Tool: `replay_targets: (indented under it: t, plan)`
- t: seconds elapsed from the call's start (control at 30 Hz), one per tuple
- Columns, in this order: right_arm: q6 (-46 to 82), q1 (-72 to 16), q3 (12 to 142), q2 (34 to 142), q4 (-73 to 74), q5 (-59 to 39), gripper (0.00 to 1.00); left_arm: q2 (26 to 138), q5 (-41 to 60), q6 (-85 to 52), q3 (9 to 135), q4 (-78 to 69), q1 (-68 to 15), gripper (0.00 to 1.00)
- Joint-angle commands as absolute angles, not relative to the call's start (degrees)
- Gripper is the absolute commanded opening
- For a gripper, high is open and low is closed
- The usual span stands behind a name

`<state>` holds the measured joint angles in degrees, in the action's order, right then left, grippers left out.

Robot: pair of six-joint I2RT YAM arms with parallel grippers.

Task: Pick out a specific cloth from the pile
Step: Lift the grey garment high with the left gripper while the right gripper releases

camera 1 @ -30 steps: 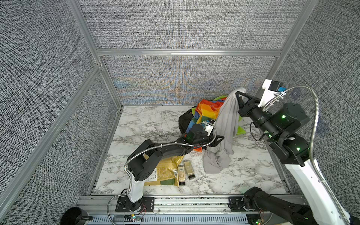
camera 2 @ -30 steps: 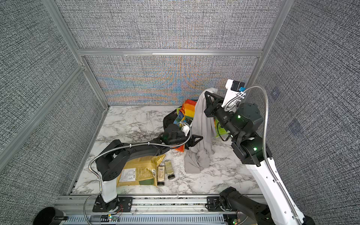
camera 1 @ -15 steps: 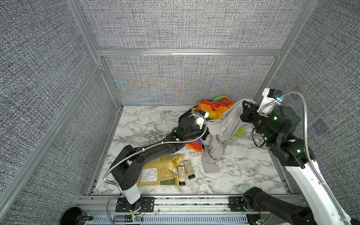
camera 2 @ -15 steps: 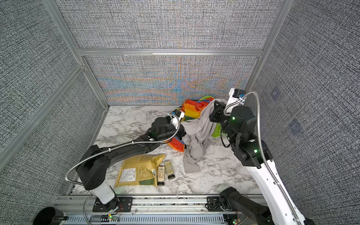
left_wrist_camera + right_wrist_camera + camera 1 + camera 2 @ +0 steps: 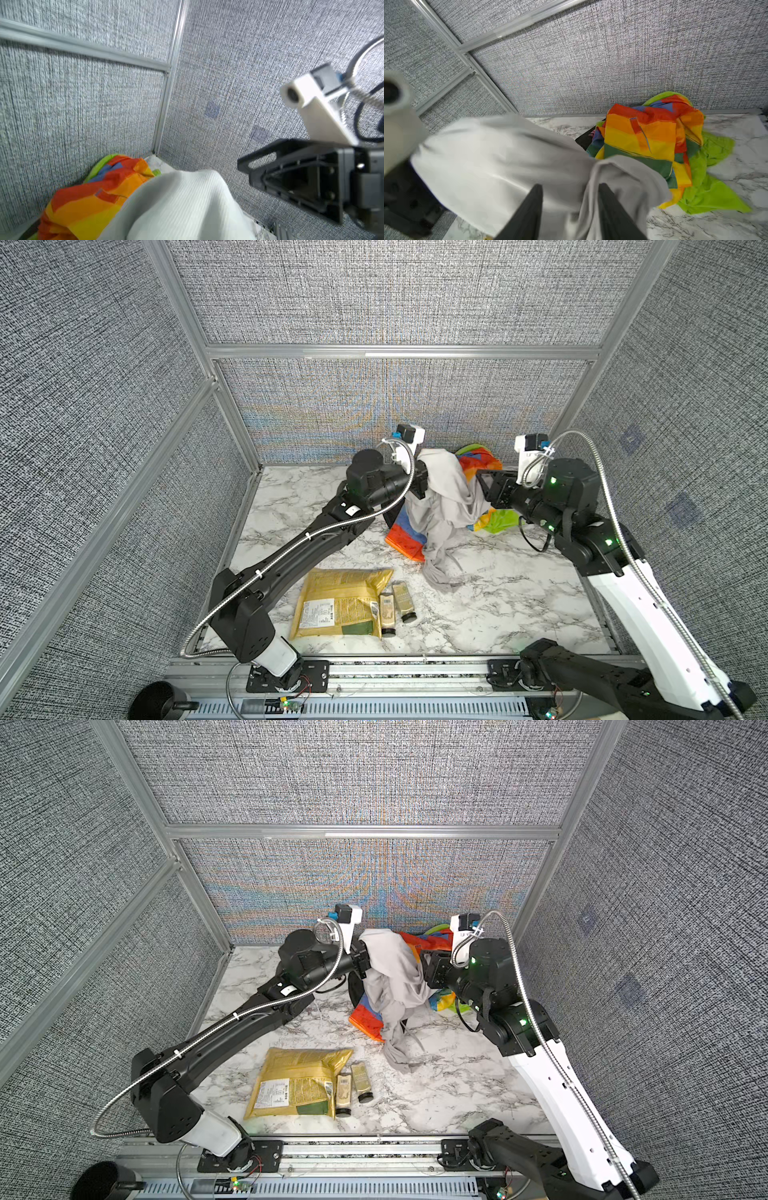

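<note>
Grey fabric up off the marble — the cloth [image 5: 444, 493] hangs bunched from the left gripper [image 5: 422, 485], whose fingers are buried in it and clamped shut, its tail trailing on the table [image 5: 519, 605]. Against its other side sits the right gripper [image 5: 570, 187], fingers spread apart, a fold lying loose between them. Just behind — the pile [image 5: 478, 460], rainbow-striped cloth [image 5: 643, 135] over lime green cloth [image 5: 712, 187].

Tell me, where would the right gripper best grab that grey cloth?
Probably the bunched upper fold of the grey cloth, approached from the right: it hangs raised from the shut left gripper, facing the open right gripper; its lower end trails on the table.
</note>
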<state>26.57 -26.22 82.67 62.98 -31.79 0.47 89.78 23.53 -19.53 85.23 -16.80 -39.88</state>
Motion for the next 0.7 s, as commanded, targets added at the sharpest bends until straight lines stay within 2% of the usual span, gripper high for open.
replay_targets:
  t: [0.0,0.1,0.27,0.47,0.57,0.67]
  plan:
    - [25.68,-26.19,81.53,62.45,-32.73,-4.38,0.71,89.48,27.27,-21.13,89.01,-17.77,-38.23,0.0]
    - [24.92,-26.1,79.44,60.9,-33.24,-4.01,0.79,89.54,27.14,-19.61,93.97,-14.93,-37.79,0.0]
    - [23.88,-26.02,78.22,59.39,-34.94,-3.19,0.83,89.68,24.68,-17.57,101.22,-9.93,-35.7,0.0]
    - [21.68,-26.02,77.94,59.18,-34.19,-8.9,0.96,92.8,26.8,-19.29,113.55,-3.35,-30.45,0.0]
    - [22.28,-26.19,76.31,57.83,-31.49,-12.62,0.98,93.86,26.87,-20.24,118.55,-1.54,-28.21,0.0]
    - [23.09,-26.63,75.29,56.75,-30.64,-11.85,0.99,94.67,26.31,-21.43,122.14,-1.58,-25.33,0.0]
